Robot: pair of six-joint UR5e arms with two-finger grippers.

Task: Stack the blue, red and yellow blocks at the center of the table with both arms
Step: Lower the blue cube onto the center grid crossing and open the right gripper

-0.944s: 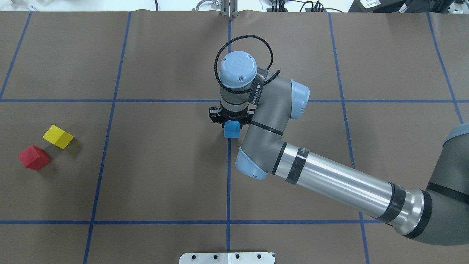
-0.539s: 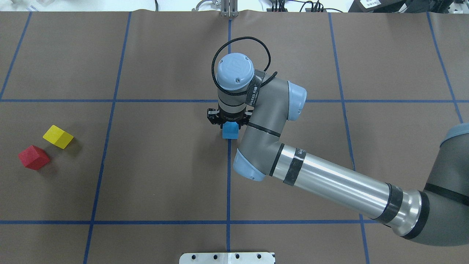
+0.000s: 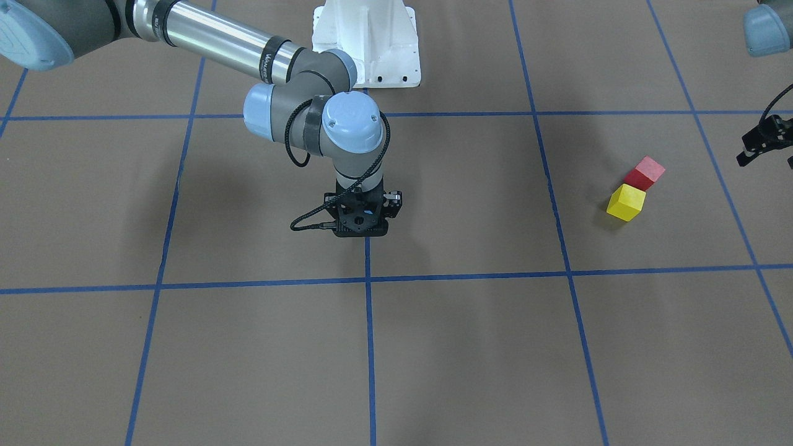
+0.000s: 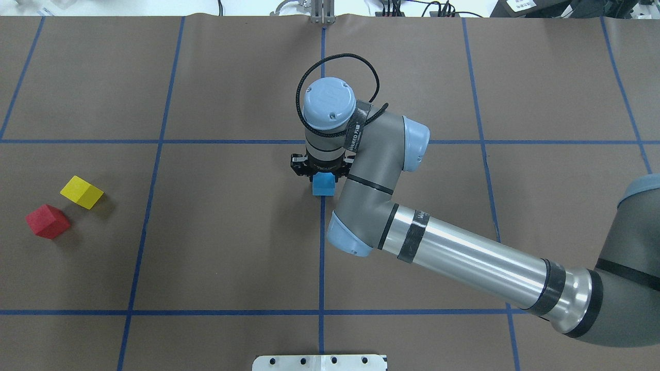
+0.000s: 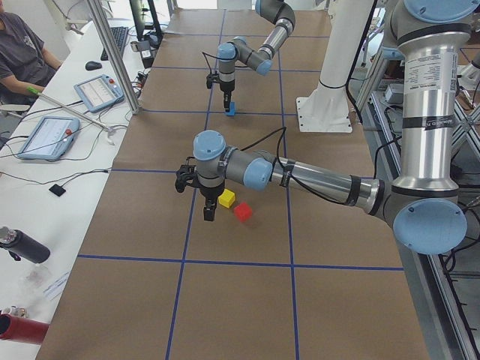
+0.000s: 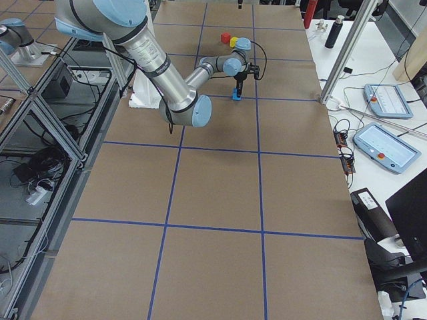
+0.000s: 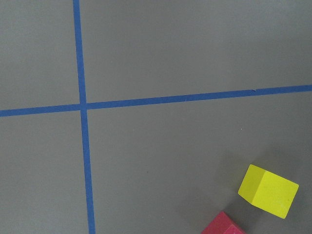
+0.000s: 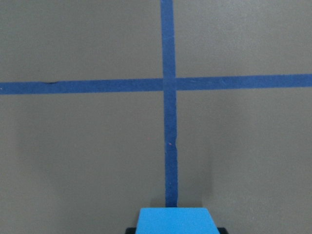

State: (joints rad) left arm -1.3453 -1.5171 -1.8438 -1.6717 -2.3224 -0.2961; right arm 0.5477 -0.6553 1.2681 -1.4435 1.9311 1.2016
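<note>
Blue block [image 4: 323, 184], pinched in my right claw [image 4: 322, 176], is at rest over the centre tape line [image 4: 322, 257], so the stack's base looks nearly placed. Red block [image 4: 47, 221] and yellow block [image 4: 81, 192] wait far left near my left claw [image 3: 765, 144], which is open. Brown paper covers the table [image 4: 206, 247]; an operator [image 5: 22, 52] sits alongside.

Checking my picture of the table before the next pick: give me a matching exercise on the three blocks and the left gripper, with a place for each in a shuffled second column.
1. blue block
2. yellow block
3. red block
4. left gripper

a. on the table, robot's left side, nearer the robot
b. held in the right gripper, over the centre tape line
c. above the table beside the loose pair, touching neither
d. on the table, robot's left side, farther from the robot

Pairs: 1-b, 2-d, 3-a, 4-c
</note>
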